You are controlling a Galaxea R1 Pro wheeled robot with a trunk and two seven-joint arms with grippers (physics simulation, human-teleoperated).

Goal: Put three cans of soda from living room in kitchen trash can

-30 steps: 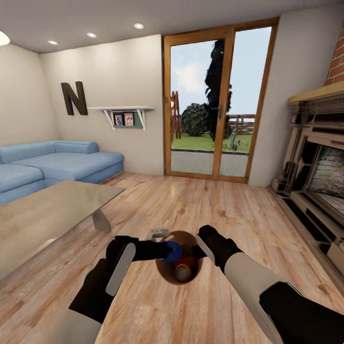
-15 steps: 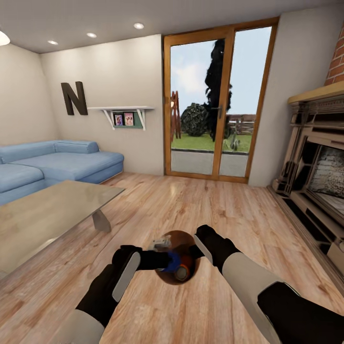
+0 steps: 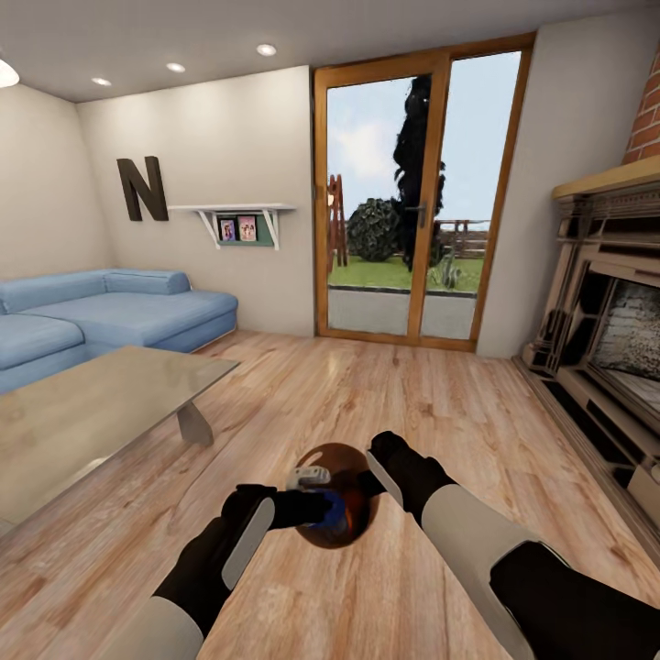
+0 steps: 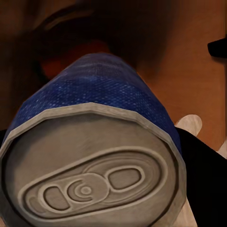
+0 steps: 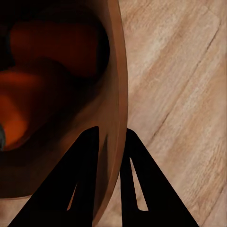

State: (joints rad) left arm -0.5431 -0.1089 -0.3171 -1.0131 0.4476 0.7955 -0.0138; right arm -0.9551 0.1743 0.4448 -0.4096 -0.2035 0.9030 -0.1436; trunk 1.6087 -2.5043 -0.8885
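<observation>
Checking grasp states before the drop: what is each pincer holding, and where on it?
Left pincer: the blue soda can, gripped round its side wall, over the bin's mouth. Right pincer: the trash can, pinched on its rim.

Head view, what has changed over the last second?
The left pincer has carried the blue can lower in the view, in over the bin's mouth, covering the orange can inside. The right pincer still clamps the bin's rim, shifted slightly. Sofa and glass table stayed put.
</observation>
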